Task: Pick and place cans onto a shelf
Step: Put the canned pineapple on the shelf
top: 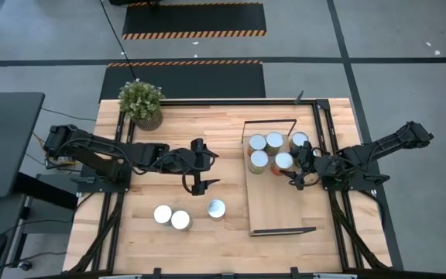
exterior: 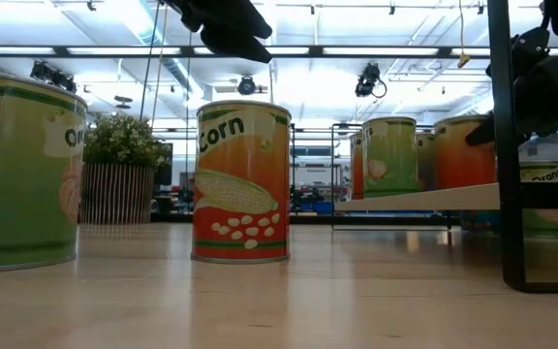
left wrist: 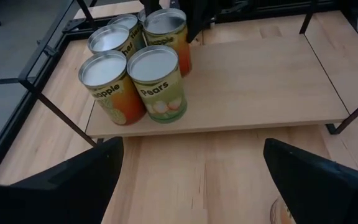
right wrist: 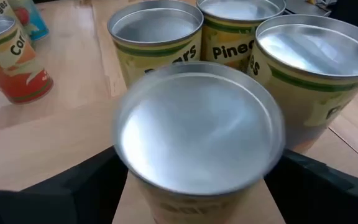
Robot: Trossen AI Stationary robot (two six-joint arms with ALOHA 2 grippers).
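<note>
Cans: four grouped at the shelf's (top: 277, 203) far end (top: 275, 140); another on the table just right of the shelf; three more on the table (top: 130, 225) near the front (top: 216, 208).
Right gripper (top: 298, 171): at the shelf's right edge, fingers spread either side of a shelf can (right wrist: 199, 144), not clamping it.
Left gripper (top: 205, 165): mid-table, above the loose cans, jaws wide, empty.
Plant (top: 141, 101): far left corner.

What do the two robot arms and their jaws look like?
Both arms, left arm and right arm, are black, jointed and slender, with cabling along the links. Each ends in a gripper, left gripper and right gripper, with two flat dark jaws. No markings are readable.
</note>
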